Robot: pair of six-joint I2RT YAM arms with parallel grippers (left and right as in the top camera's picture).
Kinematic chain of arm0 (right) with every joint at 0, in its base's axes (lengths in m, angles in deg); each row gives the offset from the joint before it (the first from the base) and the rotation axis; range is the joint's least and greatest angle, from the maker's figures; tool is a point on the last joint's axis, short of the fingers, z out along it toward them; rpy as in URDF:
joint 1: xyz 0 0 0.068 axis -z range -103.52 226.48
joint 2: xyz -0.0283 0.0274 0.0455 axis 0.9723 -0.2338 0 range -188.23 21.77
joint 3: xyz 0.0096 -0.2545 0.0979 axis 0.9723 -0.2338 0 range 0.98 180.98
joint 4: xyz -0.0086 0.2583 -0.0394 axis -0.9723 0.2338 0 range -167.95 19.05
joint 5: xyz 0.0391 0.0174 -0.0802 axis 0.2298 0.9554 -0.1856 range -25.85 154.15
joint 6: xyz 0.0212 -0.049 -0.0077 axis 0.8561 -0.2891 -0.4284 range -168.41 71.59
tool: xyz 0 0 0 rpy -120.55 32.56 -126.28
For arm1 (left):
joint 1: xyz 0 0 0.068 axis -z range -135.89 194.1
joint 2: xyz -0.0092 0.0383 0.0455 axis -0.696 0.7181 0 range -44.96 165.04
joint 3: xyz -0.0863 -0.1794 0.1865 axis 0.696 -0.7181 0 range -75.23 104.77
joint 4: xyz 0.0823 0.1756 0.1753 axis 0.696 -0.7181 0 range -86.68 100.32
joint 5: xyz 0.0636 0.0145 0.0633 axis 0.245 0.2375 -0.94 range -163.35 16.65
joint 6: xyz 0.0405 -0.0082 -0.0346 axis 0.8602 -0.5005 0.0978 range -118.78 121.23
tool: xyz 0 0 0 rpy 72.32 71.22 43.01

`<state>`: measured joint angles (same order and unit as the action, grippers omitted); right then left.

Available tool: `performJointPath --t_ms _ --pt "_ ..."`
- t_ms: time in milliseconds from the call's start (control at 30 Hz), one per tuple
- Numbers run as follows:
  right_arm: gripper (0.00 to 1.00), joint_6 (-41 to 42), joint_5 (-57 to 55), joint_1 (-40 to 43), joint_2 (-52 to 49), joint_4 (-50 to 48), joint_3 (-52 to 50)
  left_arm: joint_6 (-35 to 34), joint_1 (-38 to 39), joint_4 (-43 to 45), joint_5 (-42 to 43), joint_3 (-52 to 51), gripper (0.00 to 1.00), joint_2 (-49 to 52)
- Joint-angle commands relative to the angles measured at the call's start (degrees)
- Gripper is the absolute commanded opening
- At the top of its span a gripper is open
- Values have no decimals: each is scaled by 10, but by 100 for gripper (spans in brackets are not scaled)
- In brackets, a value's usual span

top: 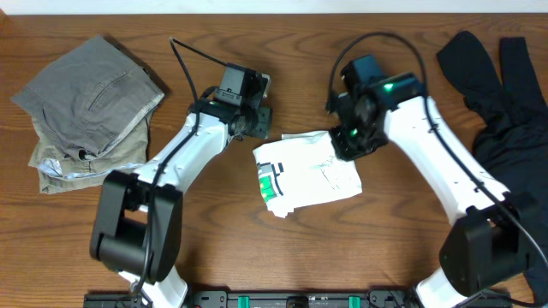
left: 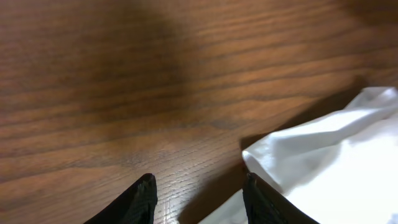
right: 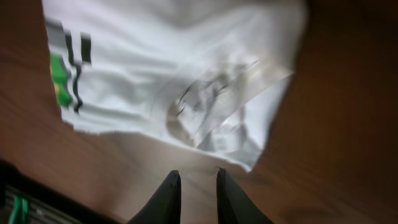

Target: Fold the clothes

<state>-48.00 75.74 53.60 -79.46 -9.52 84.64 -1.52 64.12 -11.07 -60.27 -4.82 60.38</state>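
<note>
At the near edge of the brown wooden desk (top: pixel 257 257), the overhead view crops the bases of the left arm (top: pixel 184 150) and the right arm (top: pixel 437 150).

Both wrist views show little of their claws. The right wrist view is blurred. The right claw (right: pixel 194 198) appears only as two dark fingers (right: pixel 168 199) at the bottom of the frame, a little apart, with nothing clamped between them. The left claw (left: pixel 199 200) is likewise cropped to its finger ends, which stand well apart over mostly bare wood. I cannot tell whether its right-hand finger (left: pixel 264 202) touches cloth.

The white cloth T-shirt with a small green-and-black print (top: pixel 304 171) lies folded into a rough rectangle mid-desk, between the two claws, its sleeves tucked out of sight. From the right claw it spreads just ahead of the fingertips, print to the left. From the left claw it lies to the right, one fold reaching the right-hand finger. From overhead, the left claw sits just off the T-shirt's far left corner and the right claw hangs over its far right corner.

Towards the far left corner of the desk, crumpled grey trousers (top: pixel 90 85) cover most of the khaki trousers (top: pixel 77 167) beneath. At the far right corner, the frame edge cuts off the long black garment (top: pixel 505 85).
</note>
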Motion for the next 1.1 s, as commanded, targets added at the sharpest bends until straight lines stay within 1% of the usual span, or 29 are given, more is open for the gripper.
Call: performJointPath --t_ms 0,100,233,333,467,533,633,700,733,800,933,1000,1067 --pt "19 9 11 -25 -7 -12 -38 10 -2 -4 -6 -1 48 25" --pt "19 19 11 -36 -7 -38 -75 10 -2 -10 1 -1 47 40" --pt "20 33 11 -40 -7 -86 -132 10 -2 -29 33 -1 48 52" --pt "21 34 11 -40 -7 -135 -178 10 -2 -61 34 -1 48 57" --pt "25 34 11 -40 -7 -192 -229 10 -2 -91 34 -16 47 62" --pt "26 34 9 -39 -7 -217 -246 -2 -2 -106 34 -26 47 62" --pt "27 45 -27 -37 -7 -247 -257 -12 -2 -147 45 -31 46 62" --pt "28 60 -73 -37 -7 -265 -257 -12 -2 -173 59 -31 36 62" --pt "30 60 -91 -36 -7 -276 -257 -12 -2 -184 68 -31 33 62" --pt "32 60 -132 -35 -7 -311 -257 -12 -2 -202 87 -31 31 62" --pt "34 59 -179 -25 -7 -395 -257 -34 -1 -231 90 -31 25 62" --pt "35 59 -185 -17 -7 -435 -257 -39 2 -243 90 -31 22 62" --pt "35 55 -185 -10 -7 -473 -257 -40 10 -249 90 -31 21 62"
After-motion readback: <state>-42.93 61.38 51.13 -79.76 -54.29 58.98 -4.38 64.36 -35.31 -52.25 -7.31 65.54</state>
